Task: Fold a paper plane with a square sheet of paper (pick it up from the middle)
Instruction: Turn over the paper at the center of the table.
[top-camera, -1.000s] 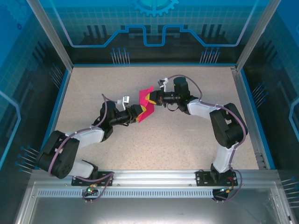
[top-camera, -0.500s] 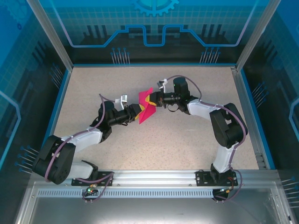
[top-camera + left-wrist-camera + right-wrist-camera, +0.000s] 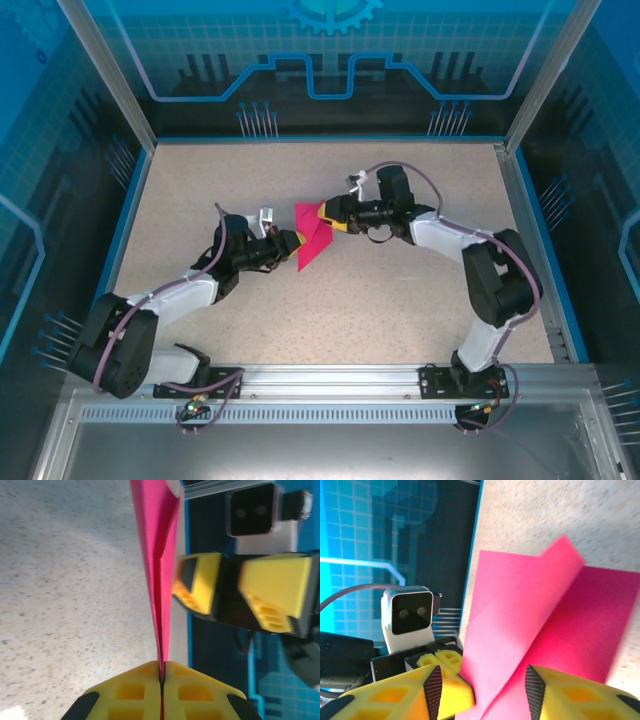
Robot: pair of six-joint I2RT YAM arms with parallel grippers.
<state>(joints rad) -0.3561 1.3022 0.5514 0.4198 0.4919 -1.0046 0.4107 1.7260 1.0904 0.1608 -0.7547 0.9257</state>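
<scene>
Speckled beige worktop point(image 3: 420, 310), blue panels all round; my left gripper point(image 3: 161, 674) is pinched tight on one edge of the folded pink sheet of paper point(image 3: 159, 555), roughly over the worktop's middle; the right gripper point(image 3: 482, 692) has its jaws apart with the paper loose between them, gripping nothing. My worry is that one thin pinch lets the fold spring open or the sheet slip. I can't make out the creases, or whether the paper touches the worktop.

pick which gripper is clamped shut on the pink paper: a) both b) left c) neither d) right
b: the left gripper has its jaws pressed together on the paper, while the right gripper stands open.
</scene>
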